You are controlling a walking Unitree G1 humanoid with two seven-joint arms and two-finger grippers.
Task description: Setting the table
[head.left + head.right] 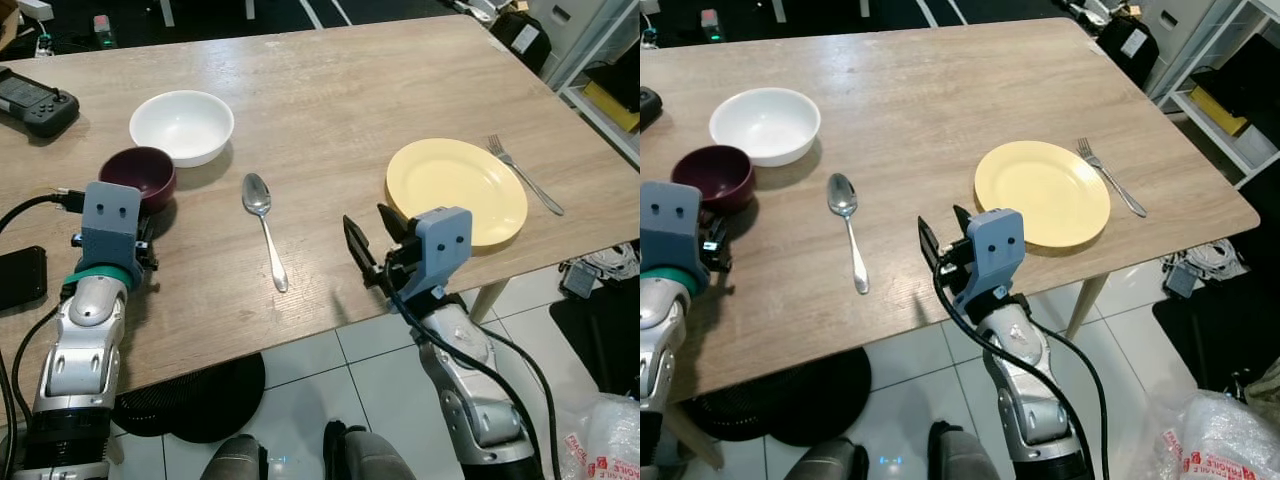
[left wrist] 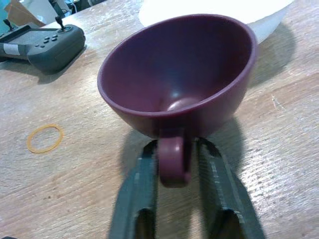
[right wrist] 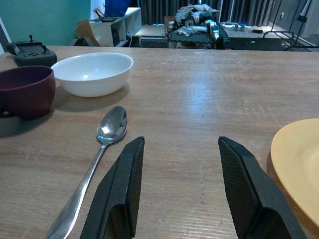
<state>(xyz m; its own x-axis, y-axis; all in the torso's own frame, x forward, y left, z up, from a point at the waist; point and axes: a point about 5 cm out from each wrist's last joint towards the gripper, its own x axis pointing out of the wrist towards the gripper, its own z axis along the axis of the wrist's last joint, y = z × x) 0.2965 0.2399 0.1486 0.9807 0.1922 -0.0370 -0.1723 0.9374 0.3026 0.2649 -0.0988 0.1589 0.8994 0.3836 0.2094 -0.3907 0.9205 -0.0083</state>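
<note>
The bench [image 1: 330, 90] is a wooden surface carrying a partly laid place setting, and the layout suggests the pieces are to be gathered around the plate. The yellow plate [image 1: 456, 190] lies flat near the robot's right-hand front edge, where a diner would sit, with the fork [image 1: 524, 172] just beside its far-right rim, apart from it. The white bowl [image 1: 182, 126] stands upright toward the left, well apart from the plate, so it is judged not yet placed. The maroon cup [image 2: 177, 74] sits just beside the bowl, nearer the robot, with its handle [image 2: 173, 160] turned toward the left arm. The left gripper [image 2: 177, 199] is low at the bench surface with its fingers [image 2: 138, 189] apart, one on each side of the handle; contact cannot be confirmed, and this straddling position is judged to prepare a grasp by the handle. The spoon [image 1: 264, 228] lies between cup and plate, bowl end away from the robot. The right gripper [image 3: 179, 189] hovers over the front edge between spoon and plate, fingers spread wide and holding nothing, judged to be waiting. A dark handheld controller [image 1: 34, 102] rests at the far left, and a rubber band [image 2: 45, 138] lies near the cup.
</note>
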